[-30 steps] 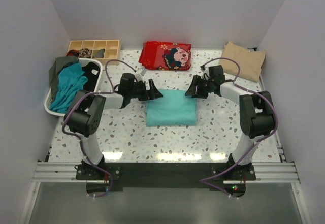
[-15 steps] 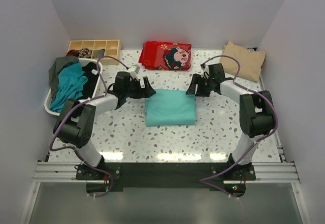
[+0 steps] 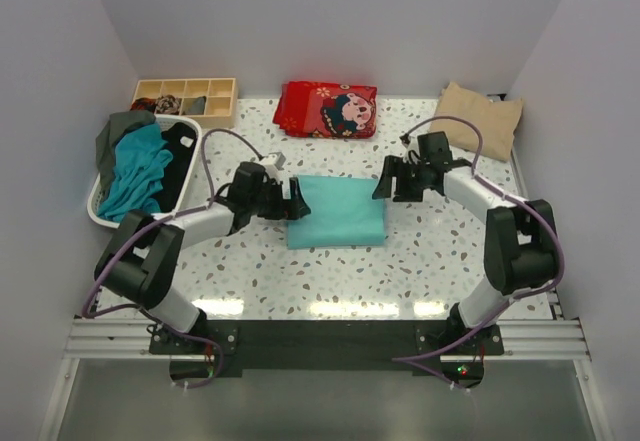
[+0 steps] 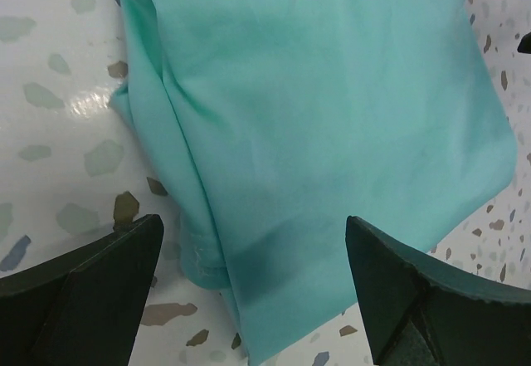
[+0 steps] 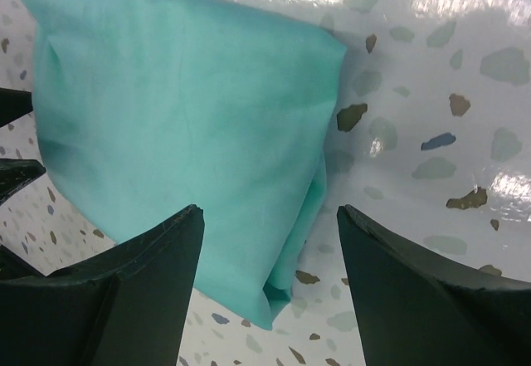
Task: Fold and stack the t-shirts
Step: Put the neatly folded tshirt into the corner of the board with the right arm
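A folded light turquoise-mint t-shirt (image 3: 337,211) lies flat on the speckled table at the centre. My left gripper (image 3: 297,204) is open and empty at its left edge. In the left wrist view the shirt's folded edge (image 4: 315,117) lies between the spread fingers (image 4: 83,300). My right gripper (image 3: 382,188) is open and empty at the shirt's far right corner. In the right wrist view that corner (image 5: 182,109) sits between the fingers (image 5: 431,300). A folded beige t-shirt (image 3: 480,119) lies at the back right.
A white basket (image 3: 97,211) at the left holds crumpled darker teal (image 3: 140,166), black (image 3: 180,156) and grey-green (image 3: 118,129) tees. A red printed package (image 3: 326,109) and a wooden compartment tray (image 3: 185,99) stand at the back. Walls close in both sides.
My left gripper has moved nearer along the shirt's left edge. My right gripper has shifted slightly nearer and to the right. Both stayed open; the shirt has not moved.
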